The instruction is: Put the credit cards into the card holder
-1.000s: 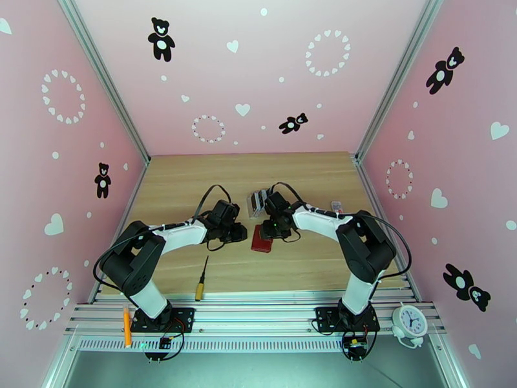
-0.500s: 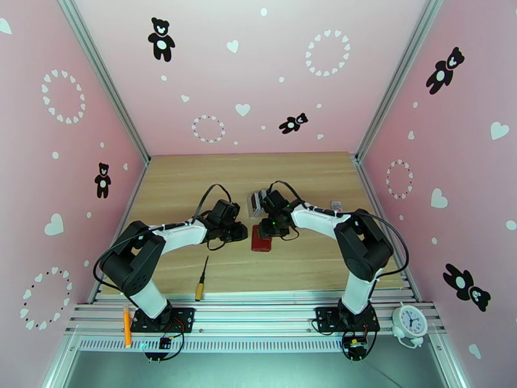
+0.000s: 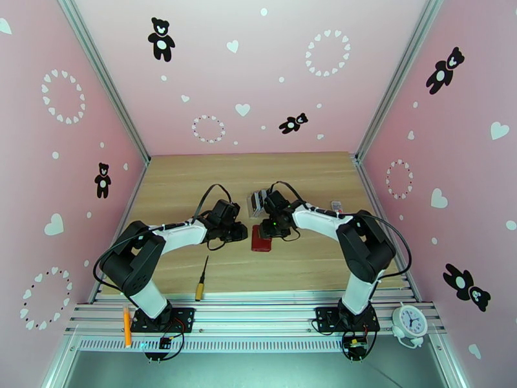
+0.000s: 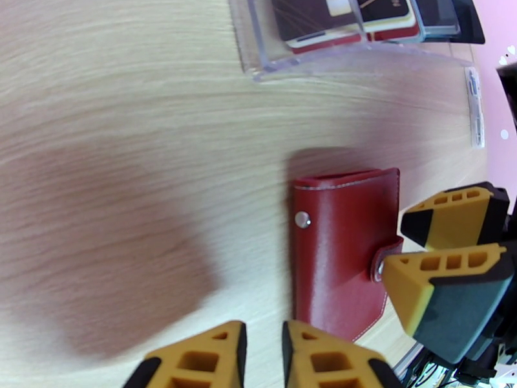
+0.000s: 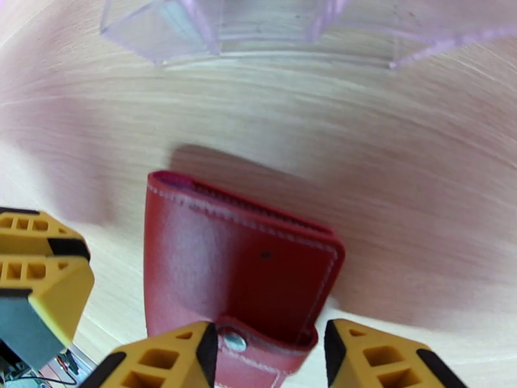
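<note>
Closed red wallet [image 3: 261, 239] lying flat on the table [image 3: 187, 182], set between two grippers. Nearer than the wallet and to its left, well apart from it, lies a screwdriver [image 3: 202, 279]. The left gripper [image 4: 263, 354] hangs low over the wood just left of the wallet. Its fingers are almost together, with a thin empty gap between them, and they hold nothing and are clear of the leather. The right gripper [image 5: 271, 357] is at the wallet's tab edge with its jaws apart, one finger to each side of the snap tab [image 5: 258, 347]. The tab lies in the gap and is not visibly clamped. The tab's snap stands apart from the stud [image 4: 302, 219] on the wallet's face. Beyond the wallet, near but not touching it, a clear rack [image 4: 304, 59] holds the cards [image 4: 336, 17] in its slots.
</note>
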Controlling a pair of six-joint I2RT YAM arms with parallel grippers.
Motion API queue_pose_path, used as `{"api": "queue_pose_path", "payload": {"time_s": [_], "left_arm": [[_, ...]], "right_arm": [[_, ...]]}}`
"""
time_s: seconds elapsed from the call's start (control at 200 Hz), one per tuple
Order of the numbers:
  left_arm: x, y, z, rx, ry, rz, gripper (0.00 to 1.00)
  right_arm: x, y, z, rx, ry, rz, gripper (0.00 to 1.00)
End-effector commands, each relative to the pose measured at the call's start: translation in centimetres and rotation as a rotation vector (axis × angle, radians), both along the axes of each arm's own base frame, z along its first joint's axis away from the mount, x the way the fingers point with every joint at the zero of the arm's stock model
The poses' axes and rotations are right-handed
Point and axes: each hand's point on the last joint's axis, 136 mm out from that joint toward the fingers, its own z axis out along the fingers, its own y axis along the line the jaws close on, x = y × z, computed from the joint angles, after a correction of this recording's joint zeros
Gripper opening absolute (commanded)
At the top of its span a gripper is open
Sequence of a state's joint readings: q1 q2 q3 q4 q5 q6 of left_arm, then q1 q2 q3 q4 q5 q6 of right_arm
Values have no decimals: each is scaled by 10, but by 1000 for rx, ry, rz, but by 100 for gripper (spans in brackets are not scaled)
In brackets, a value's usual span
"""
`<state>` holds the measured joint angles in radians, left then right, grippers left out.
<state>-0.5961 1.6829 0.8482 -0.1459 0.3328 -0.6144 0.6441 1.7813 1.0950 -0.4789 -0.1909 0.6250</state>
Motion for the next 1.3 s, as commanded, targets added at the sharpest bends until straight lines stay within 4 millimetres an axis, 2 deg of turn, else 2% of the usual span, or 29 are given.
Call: {"api": "queue_pose_path", "payload": {"time_s": [0.0,0.23,0.491,1.296], "left_arm": [[4,0,7,-20,-9,5,24],[4,-1,7,-19,-5,2,24],[3,0,7,-12,-6,-1,24],[2,2,9,-10,-15,3,24]], "right_arm": [[-8,-2,5,18,1,-8,49],[-12,1,0,33,13,-7,49],[-7,5,-4,31,19,-1,49],[-3,12,2,50,12,14,49]]}}
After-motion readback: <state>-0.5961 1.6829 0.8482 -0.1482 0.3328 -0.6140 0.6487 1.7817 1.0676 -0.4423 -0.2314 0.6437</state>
